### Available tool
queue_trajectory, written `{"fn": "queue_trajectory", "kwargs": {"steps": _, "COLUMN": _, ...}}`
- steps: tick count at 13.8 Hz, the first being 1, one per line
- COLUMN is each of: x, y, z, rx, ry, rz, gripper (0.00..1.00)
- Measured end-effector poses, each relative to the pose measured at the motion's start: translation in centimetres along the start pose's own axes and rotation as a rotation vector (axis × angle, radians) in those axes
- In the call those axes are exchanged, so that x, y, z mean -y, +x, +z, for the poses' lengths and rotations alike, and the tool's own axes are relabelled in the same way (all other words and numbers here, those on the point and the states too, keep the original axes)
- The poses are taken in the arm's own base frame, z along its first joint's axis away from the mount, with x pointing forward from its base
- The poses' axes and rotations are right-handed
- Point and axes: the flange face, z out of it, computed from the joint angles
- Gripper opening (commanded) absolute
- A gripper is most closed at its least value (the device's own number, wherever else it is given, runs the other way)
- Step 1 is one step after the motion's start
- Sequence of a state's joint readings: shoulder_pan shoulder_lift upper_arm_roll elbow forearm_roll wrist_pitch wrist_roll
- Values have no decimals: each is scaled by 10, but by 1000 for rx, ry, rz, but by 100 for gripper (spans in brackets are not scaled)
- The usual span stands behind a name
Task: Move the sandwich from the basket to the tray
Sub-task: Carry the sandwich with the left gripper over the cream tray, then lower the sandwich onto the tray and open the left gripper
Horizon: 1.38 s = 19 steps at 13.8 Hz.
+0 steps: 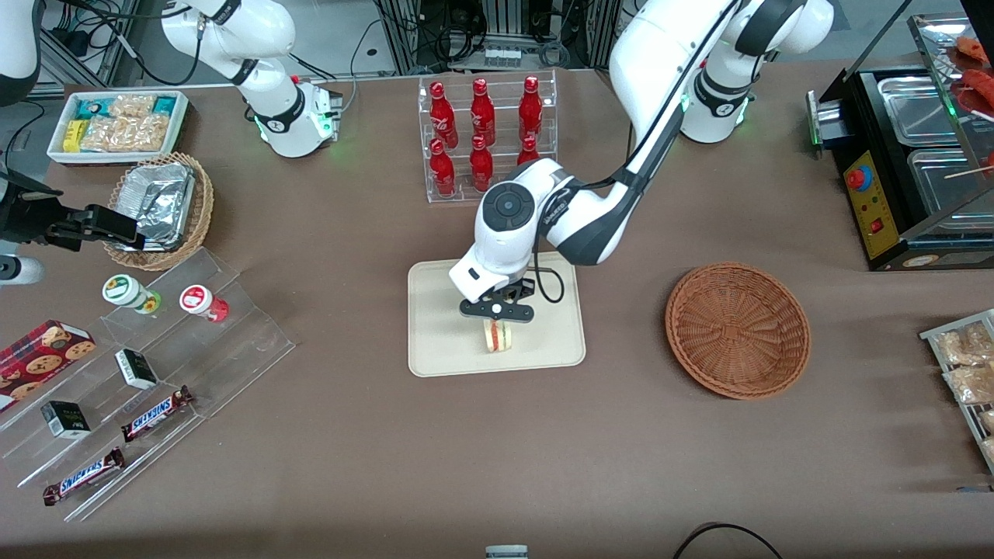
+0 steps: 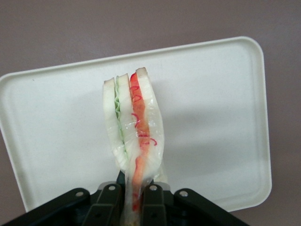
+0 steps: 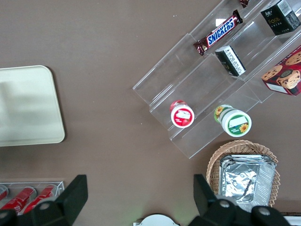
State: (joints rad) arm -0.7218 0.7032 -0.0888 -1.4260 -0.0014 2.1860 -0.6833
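Tool [image 1: 497, 314] above the tray [image 1: 435, 326], fingers [image 2: 109, 200] clamped on the sandwich [image 1: 498, 335]. The sandwich hangs upright, edge-on, over the middle of the tray; whether it touches the tray cannot be told. The basket [image 1: 738, 330] sits on the counter [image 1: 497, 466] beside the tray, toward the working arm's end, holding nothing.

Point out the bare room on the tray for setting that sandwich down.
The tray is bare all around the sandwich, which the gripper holds in shut jaws over the part nearer the front camera. The basket is empty. Crowded: the bottle rack.
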Motion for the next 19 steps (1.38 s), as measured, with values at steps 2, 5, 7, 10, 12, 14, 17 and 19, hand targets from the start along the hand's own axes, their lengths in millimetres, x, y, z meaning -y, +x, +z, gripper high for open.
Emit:
{"fn": "queue_trajectory", "kwargs": {"steps": 2, "x": -2, "y": -4, "z": 17, "rx": 18, "ry": 12, "rz": 6, "gripper": 11}}
{"fn": "queue_trajectory", "kwargs": {"steps": 5, "x": 0, "y": -5, "z": 34, "rx": 36, "ry": 25, "rz": 6, "gripper": 13}}
{"fn": "queue_trajectory", "kwargs": {"steps": 7, "x": 1, "y": -6, "z": 39, "rx": 39, "ry": 28, "rz": 6, "gripper": 14}}
{"fn": "queue_trajectory", "kwargs": {"steps": 10, "x": -7, "y": -12, "z": 45, "rx": 40, "ry": 27, "rz": 22, "gripper": 25}}
{"fn": "queue_trajectory", "kwargs": {"steps": 12, "x": -12, "y": -17, "z": 52, "rx": 39, "ry": 25, "rz": 33, "gripper": 96}}
{"fn": "queue_trajectory", "kwargs": {"steps": 14, "x": -13, "y": -18, "z": 56, "rx": 37, "ry": 23, "rz": 35, "gripper": 100}}
{"fn": "queue_trajectory", "kwargs": {"steps": 17, "x": -13, "y": -12, "z": 49, "rx": 22, "ry": 18, "rz": 29, "gripper": 100}}
{"fn": "queue_trajectory", "kwargs": {"steps": 19, "x": -10, "y": -6, "z": 38, "rx": 21, "ry": 28, "rz": 21, "gripper": 100}}
